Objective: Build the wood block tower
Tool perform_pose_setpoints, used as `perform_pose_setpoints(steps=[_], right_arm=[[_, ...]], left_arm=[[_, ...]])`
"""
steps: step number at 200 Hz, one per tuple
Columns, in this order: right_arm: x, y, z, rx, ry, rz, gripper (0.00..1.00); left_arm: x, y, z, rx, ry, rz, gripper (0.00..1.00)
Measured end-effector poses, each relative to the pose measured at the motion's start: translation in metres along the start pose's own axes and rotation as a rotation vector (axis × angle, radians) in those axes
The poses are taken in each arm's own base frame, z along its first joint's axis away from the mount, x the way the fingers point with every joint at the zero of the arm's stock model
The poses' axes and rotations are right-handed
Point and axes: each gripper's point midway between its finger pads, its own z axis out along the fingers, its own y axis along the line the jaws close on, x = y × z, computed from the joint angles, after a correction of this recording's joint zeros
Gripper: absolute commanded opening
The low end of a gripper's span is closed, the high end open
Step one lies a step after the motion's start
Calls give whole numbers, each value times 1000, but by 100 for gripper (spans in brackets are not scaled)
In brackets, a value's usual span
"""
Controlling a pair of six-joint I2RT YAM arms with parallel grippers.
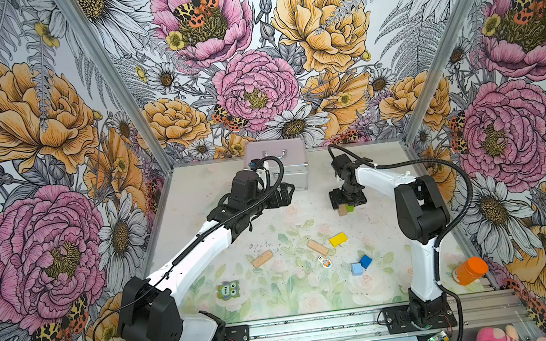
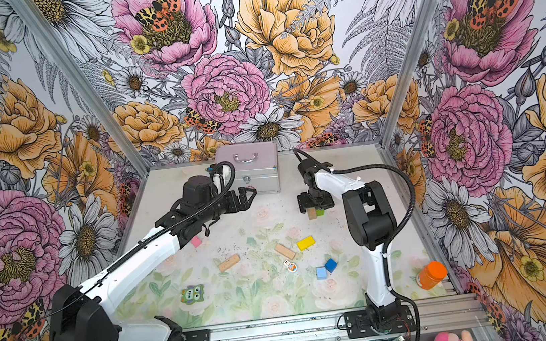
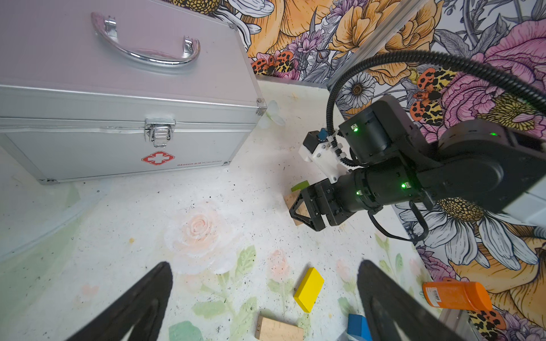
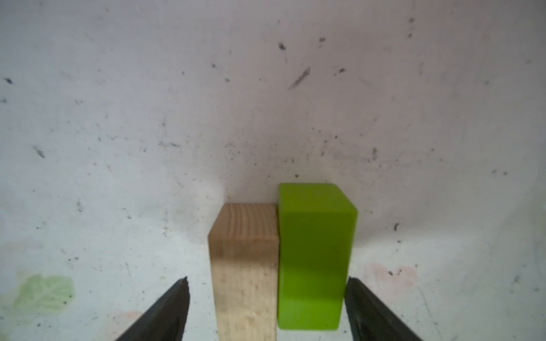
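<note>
Right of centre in a top view, the tan block [image 1: 341, 211] and green block [image 1: 349, 208] are set touching, seemingly as the base of the tower, straddled but not clamped by the parted, empty right gripper [image 1: 347, 204].

In both top views my right gripper [image 1: 348, 202] covers most of the tan block [image 1: 342, 211] and green block [image 1: 350, 208] at two o'clock. At my right wrist the tan block is cut off at the edge. In a top view my left arm [image 2: 142, 259] half hides the pink block [image 2: 196, 241] at nine o'clock.
</note>
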Motion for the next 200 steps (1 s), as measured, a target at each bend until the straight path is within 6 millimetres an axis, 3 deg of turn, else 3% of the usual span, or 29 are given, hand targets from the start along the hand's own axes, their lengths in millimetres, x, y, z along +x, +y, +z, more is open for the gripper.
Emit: perform_pose_setpoints(steps=[20, 54, 86, 141, 200], right_arm=[[-6, 2, -15, -7, -31, 7, 78], [-4, 2, -42, -22, -71, 37, 44], [17, 1, -46, -34, -49, 70, 28], [65, 3, -17, -39, 73, 102, 24], [60, 11, -12, -65, 47, 109, 23]], left_arm=[[0, -1, 0, 8, 4, 2, 99], [1, -2, 0, 17, 8, 1, 99], [2, -3, -1, 24, 11, 1, 99], [11, 0, -10, 23, 14, 0, 99], [5, -4, -17, 33, -7, 4, 99]])
